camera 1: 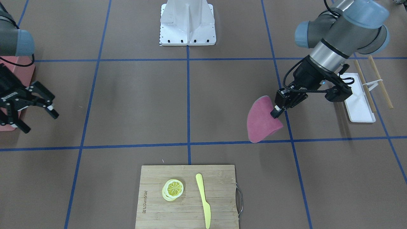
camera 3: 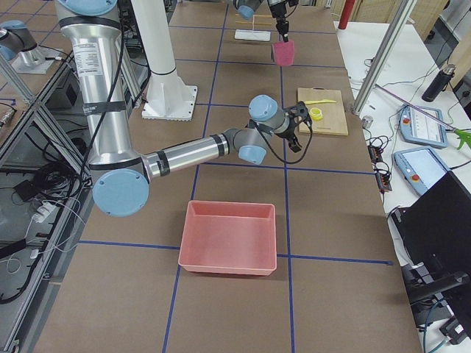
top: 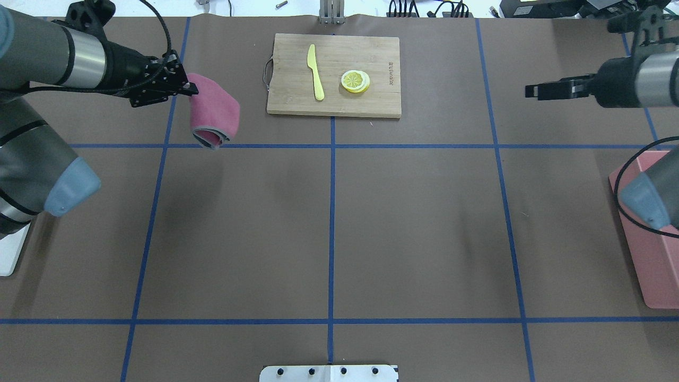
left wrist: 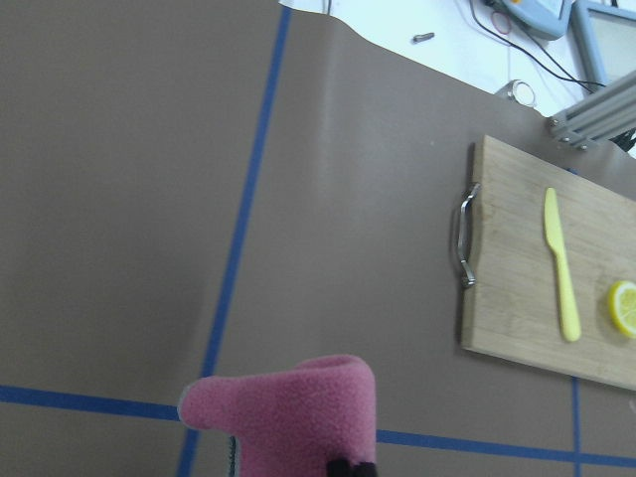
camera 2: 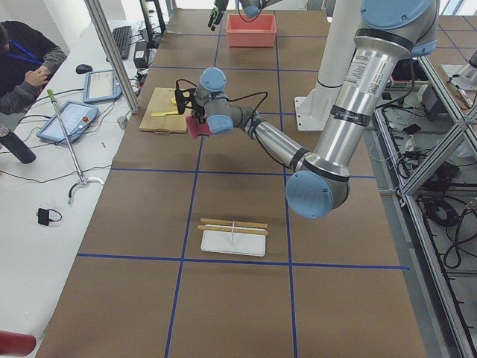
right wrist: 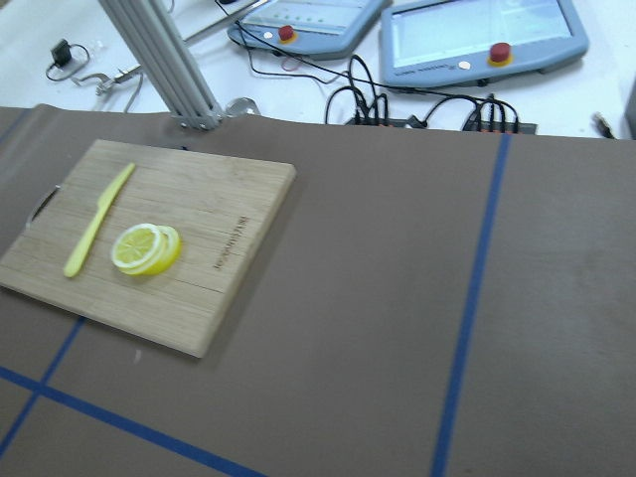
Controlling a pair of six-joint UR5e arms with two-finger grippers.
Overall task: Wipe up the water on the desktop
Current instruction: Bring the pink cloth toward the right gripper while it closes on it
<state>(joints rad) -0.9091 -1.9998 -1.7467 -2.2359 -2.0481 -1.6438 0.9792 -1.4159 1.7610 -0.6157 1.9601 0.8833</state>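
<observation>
The desktop (top: pixel 414 223) is a matte brown surface crossed by blue tape lines; I see no water on it. My left gripper (camera 1: pixel 275 113) is shut on a folded pink cloth (camera 1: pixel 262 122), which hangs from it near a tape crossing. In the overhead view the left gripper (top: pixel 185 87) and cloth (top: pixel 215 111) sit left of the cutting board. The cloth's top shows in the left wrist view (left wrist: pixel 288 417). Its lower edge is clear of the desktop. My right gripper (camera 1: pixel 40 121) is open and empty, far off at the other side (top: pixel 536 90).
A bamboo cutting board (top: pixel 382 101) with a yellow knife (top: pixel 316 71) and lemon slices (top: pixel 355 81) lies at the far middle. A pink bin (top: pixel 655 265) stands by the right arm. A white tray (camera 1: pixel 361 101) with chopsticks (camera 1: pixel 380 81) lies by the left arm.
</observation>
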